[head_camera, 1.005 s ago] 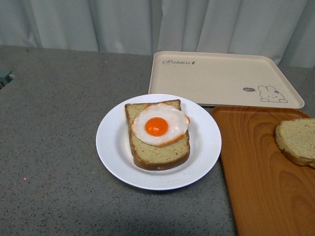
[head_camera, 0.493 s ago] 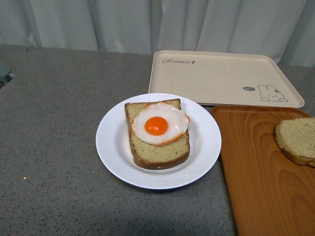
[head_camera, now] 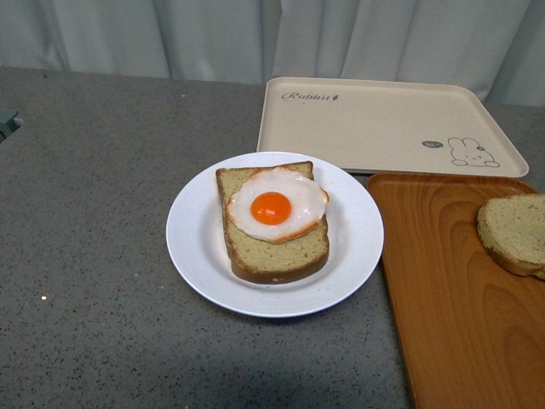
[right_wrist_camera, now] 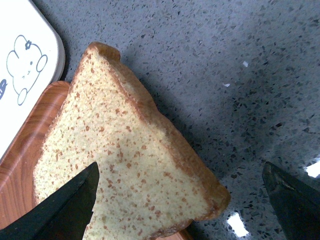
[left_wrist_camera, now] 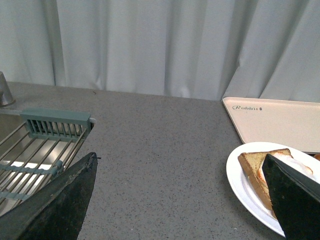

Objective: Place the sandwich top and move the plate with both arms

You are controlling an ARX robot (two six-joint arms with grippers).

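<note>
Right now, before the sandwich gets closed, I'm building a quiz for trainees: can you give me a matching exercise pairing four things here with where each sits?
Column one:
1. white-and-orange fried egg
2. round white plate
3. loose tan-brown bread slice
4. cream rectangular rabbit-printed tray

Column two:
A. resting on the orange-brown wood-grain tray
B. farthest back, near the pale curtain
C. on top of the other bread slice
D. on the grey speckled counter, in front of the cream tray

Pairs: 1-C, 2-D, 3-A, 4-B.
</note>
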